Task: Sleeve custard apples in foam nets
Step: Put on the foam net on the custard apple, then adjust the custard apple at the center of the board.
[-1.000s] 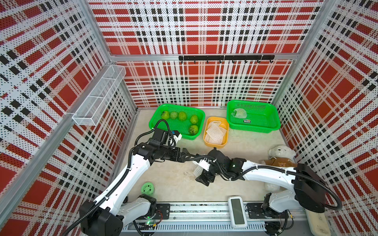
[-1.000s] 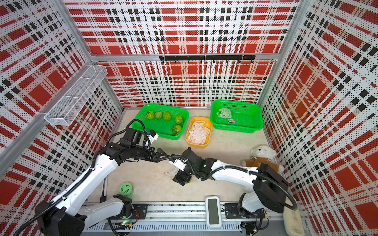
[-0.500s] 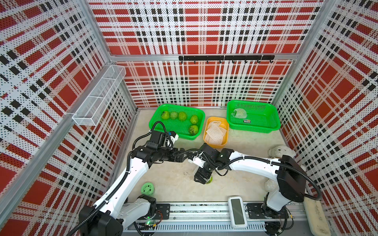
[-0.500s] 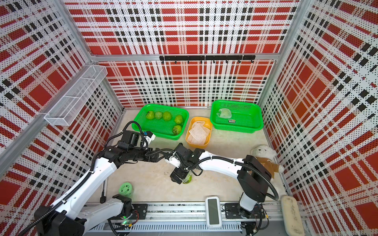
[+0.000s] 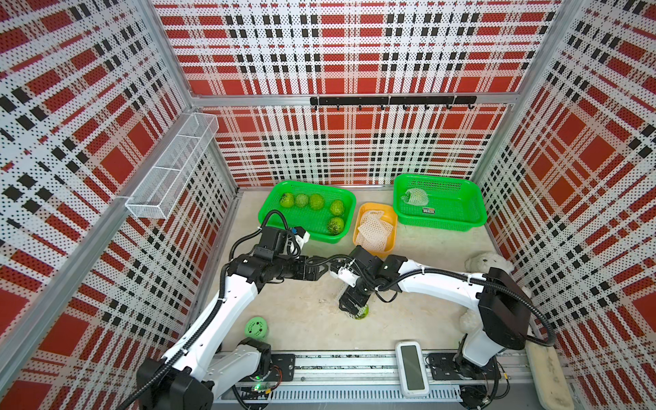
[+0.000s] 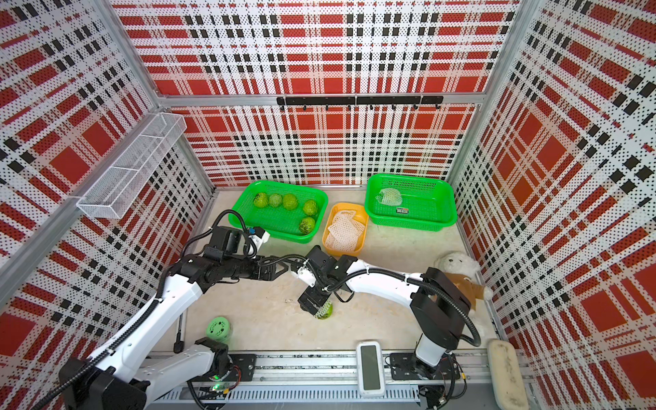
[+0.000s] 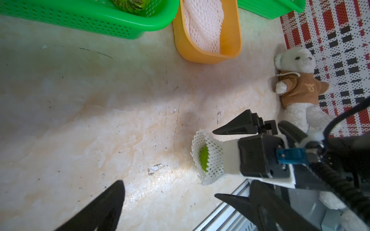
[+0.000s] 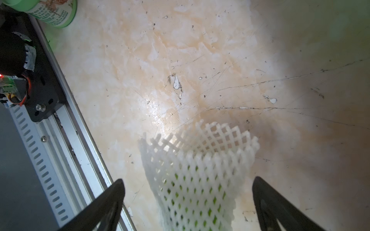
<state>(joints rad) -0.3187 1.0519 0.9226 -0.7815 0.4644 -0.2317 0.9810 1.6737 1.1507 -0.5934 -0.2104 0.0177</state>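
CAUTION: The sleeved custard apple (image 7: 204,158) is round and rests loose on the table (image 5: 301,319). A one-sided touch can roll it away. A grip on the flared free end of the foam net (image 8: 200,170) alone can pull the sleeve off.

The right pincer (image 8: 188,179) stands apart. It straddles fruit and net at near centre and does not appear clamped.

The left pincer (image 5: 319,270) is also apart and empty, hovering just far-left of the fruit.

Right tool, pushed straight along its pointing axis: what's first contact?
The net with an apple inside, which lies on the table between the fingers of the open right tool. The table itself looks close behind it, though depth is hard to judge from the wrist view.
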